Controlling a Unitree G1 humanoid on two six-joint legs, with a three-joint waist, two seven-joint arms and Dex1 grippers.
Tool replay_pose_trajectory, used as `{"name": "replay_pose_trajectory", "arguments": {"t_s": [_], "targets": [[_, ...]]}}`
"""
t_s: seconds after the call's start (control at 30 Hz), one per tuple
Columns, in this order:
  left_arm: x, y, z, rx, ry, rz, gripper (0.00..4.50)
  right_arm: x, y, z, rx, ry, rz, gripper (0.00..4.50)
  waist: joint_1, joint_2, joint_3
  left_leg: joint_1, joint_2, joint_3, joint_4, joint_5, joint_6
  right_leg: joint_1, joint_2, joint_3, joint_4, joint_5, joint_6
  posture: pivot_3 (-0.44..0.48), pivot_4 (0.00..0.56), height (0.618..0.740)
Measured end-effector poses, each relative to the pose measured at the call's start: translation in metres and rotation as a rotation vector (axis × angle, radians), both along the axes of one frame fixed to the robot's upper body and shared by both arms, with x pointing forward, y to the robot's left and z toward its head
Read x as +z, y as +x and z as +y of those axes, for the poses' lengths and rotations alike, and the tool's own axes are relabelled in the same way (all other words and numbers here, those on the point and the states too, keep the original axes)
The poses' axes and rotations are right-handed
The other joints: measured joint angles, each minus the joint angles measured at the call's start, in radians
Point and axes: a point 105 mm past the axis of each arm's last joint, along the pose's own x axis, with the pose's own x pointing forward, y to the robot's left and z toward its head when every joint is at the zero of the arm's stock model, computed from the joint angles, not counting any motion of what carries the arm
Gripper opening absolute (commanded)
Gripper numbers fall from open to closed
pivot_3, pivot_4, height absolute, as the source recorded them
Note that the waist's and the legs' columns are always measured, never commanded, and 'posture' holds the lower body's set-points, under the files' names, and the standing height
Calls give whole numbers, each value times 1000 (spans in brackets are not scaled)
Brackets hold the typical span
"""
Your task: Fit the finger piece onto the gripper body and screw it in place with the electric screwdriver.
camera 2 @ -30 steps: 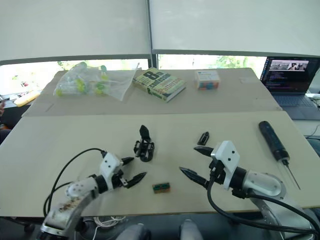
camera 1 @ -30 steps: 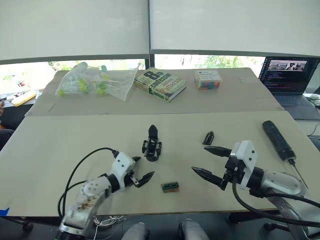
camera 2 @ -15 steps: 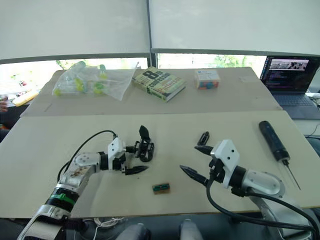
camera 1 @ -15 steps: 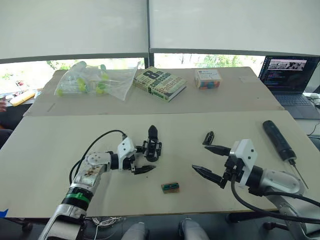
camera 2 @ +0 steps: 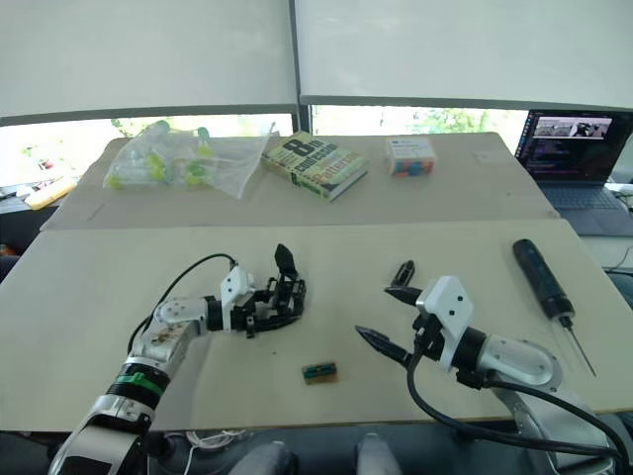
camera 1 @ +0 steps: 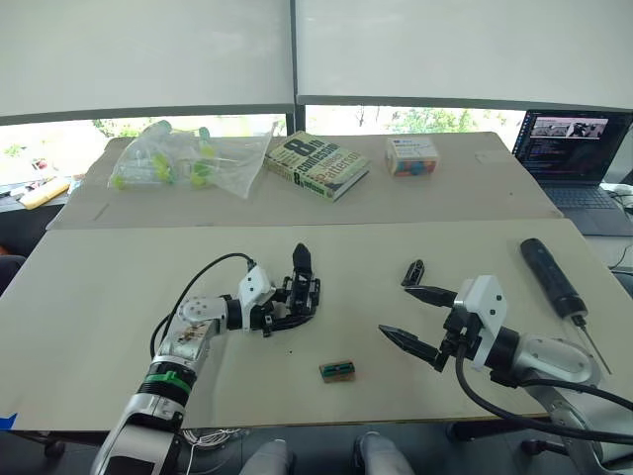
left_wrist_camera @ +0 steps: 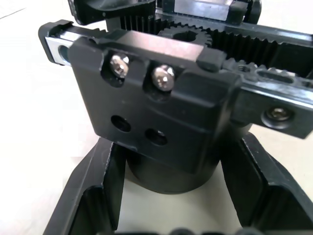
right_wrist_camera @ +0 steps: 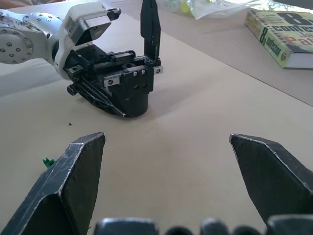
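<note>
Bracing gripper body [camera 1: 300,294] is step in hand: left gripper [camera 1: 287,312] fingers clamped either side of its base. Hold low on round base, clear of screw holes, keep it upright. Right gripper [camera 1: 418,317] hangs wide open, empty, mid-table. Finger piece [camera 1: 412,272] lies just beyond it, untouched. Electric screwdriver [camera 1: 551,278] farther right on table [camera 1: 99,287].

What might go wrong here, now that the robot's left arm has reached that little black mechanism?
Two risks, I'd guess. The left gripper straddles the small blocky black gripper body with its jaws closed on it; an off-centre grip might tip it, since its pointed finger stands upright. The small black wedge-shaped finger piece lies just beyond the open right gripper; a careless reach might knock it away.
</note>
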Motion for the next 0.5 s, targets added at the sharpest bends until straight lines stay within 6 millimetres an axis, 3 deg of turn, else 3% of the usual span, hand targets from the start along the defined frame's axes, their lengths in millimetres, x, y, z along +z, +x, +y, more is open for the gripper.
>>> {"name": "replay_pose_trajectory", "arguments": {"t_s": [0.13, 0.27, 0.5], "targets": [[6, -1, -22, 101, -64, 30, 2301, 0, -1, 1, 12, -1, 1, 4500, 4, -2, 1, -1, 0, 0, 1, 0, 0, -1, 0, 0, 0, 0, 0, 0, 150, 740], [13, -7, -27, 141, -64, -9, 2301, 0, -1, 1, 10, -3, 0, 4500, -3, -2, 1, 0, 1, 0, -1, 0, 0, -1, 1, 1, 0, 0, 0, 0, 150, 740], [-2, -10, -30, 202, -8, -5, 2301, -2, 0, 1, 0, -12, 1, 4500, 2, -2, 1, 0, 0, 0, 0, 0, 0, 0, 1, 1, 0, 0, 0, 0, 150, 740]]}}
